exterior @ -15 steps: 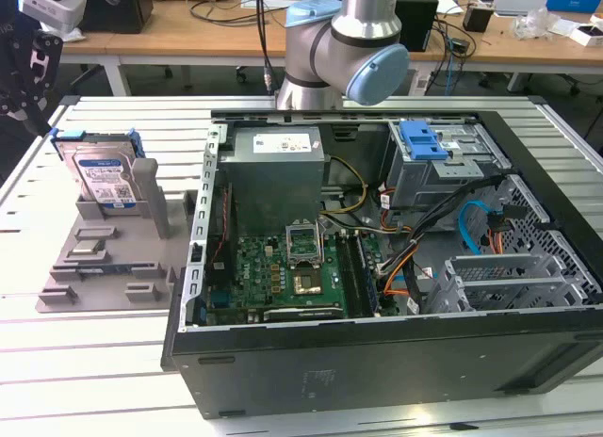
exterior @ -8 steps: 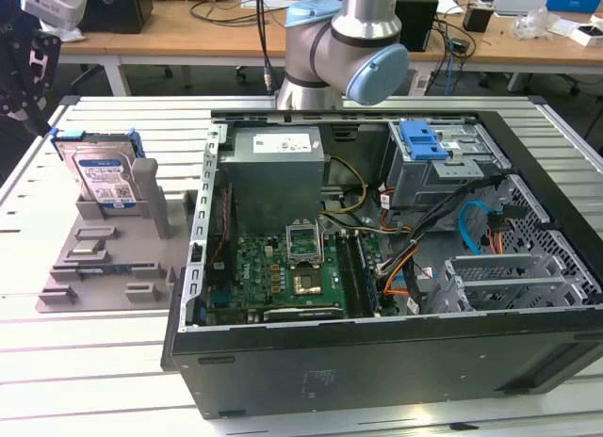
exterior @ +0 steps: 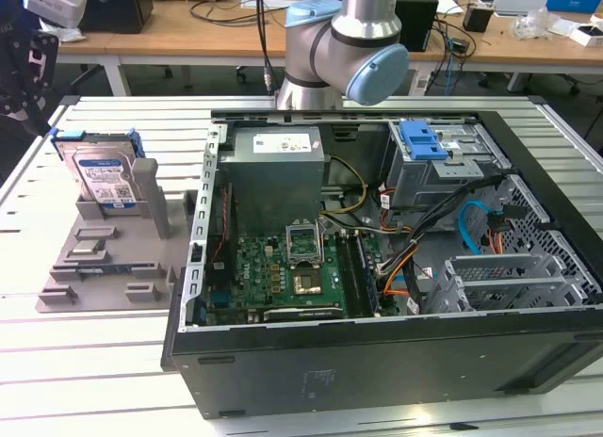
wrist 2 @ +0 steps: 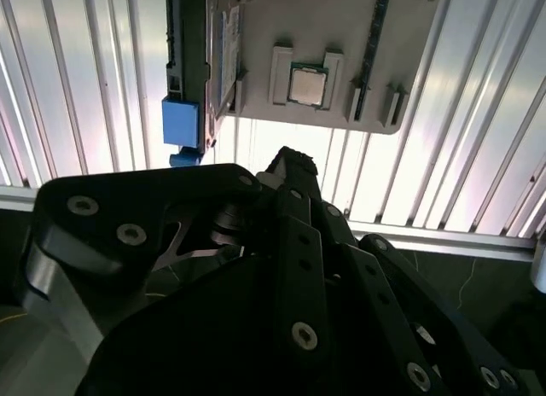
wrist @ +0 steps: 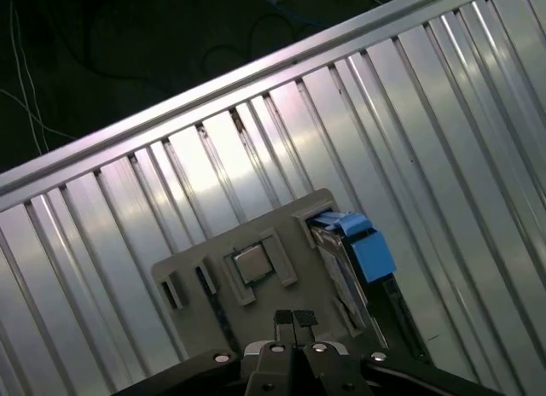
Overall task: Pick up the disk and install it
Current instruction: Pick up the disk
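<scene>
**A:** How far along is the job?

**B:** Barely begun, I'd judge. The disk (exterior: 104, 178) stands on edge in the grey holder (exterior: 57, 298) on the exterior view's left, beside the open computer case (exterior: 377, 371) and not in it.

**A:** And the gripper?

**B:** In the first wrist view the gripper (wrist: 294, 317) hovers over the holder with its fingertips pressed together, carrying nothing. Pickup and install are both left to do.

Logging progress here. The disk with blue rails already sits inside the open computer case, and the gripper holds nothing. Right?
Not quite. The exterior view shows the disk standing upright in the grey holder on the table, outside the computer case, at the exterior view's left of it. The gripper does hold nothing.
</scene>
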Controlling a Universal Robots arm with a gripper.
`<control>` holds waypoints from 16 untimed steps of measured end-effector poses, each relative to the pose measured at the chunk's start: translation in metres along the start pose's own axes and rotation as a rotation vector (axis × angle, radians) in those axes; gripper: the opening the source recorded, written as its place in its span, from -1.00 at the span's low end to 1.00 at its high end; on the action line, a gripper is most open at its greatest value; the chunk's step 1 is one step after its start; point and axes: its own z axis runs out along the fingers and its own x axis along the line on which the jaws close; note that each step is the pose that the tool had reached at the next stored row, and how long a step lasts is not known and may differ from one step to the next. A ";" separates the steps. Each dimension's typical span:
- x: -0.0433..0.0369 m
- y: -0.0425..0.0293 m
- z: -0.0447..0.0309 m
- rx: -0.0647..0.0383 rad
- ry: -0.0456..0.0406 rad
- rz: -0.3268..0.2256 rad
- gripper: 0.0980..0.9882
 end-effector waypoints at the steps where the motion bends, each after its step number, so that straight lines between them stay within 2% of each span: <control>1: 0.0000 0.0000 0.0000 0.000 0.0002 -0.006 -0.98; 16: 0.0000 0.0000 0.0000 -0.003 0.0051 -0.129 -0.98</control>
